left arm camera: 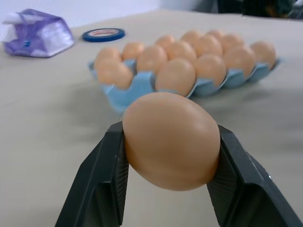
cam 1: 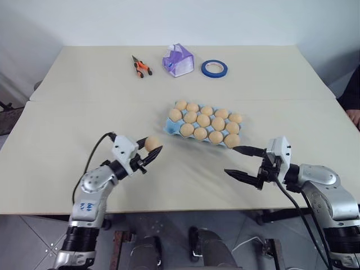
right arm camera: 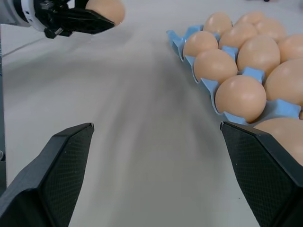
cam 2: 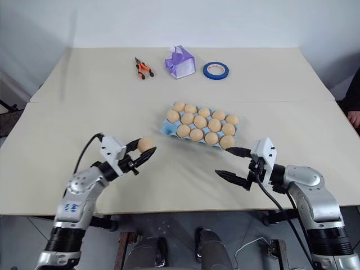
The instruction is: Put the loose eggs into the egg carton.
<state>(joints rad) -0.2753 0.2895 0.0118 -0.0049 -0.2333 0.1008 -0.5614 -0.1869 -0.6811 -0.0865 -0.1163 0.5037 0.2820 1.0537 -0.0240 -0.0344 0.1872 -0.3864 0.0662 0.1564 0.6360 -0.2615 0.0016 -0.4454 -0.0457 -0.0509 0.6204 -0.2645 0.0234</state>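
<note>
One loose egg (cam 1: 151, 143) is sitting clamped between the two black fingers of the left gripper (cam 1: 153, 152), raised off the table (cam 1: 67, 129), out to the left of the egg carton (cam 1: 171, 128) and apart from it. The fingers (left arm camera: 106, 182) are pressing on either side of the egg. The light blue carton is lying near the table's middle, its cups looking filled with matching eggs except for an empty one at the near left corner; how many cannot be counted surely.

The right gripper (cam 1: 239, 161) is hovering just off the carton's near right corner, fingers spread wide and holding nothing, pointing left across the bare tabletop.

Along the far edge, well apart from the carton, are lying orange-handled pliers (cam 1: 141, 67), a purple tissue packet (cam 1: 178, 61), and a blue tape roll (cam 1: 214, 68).
</note>
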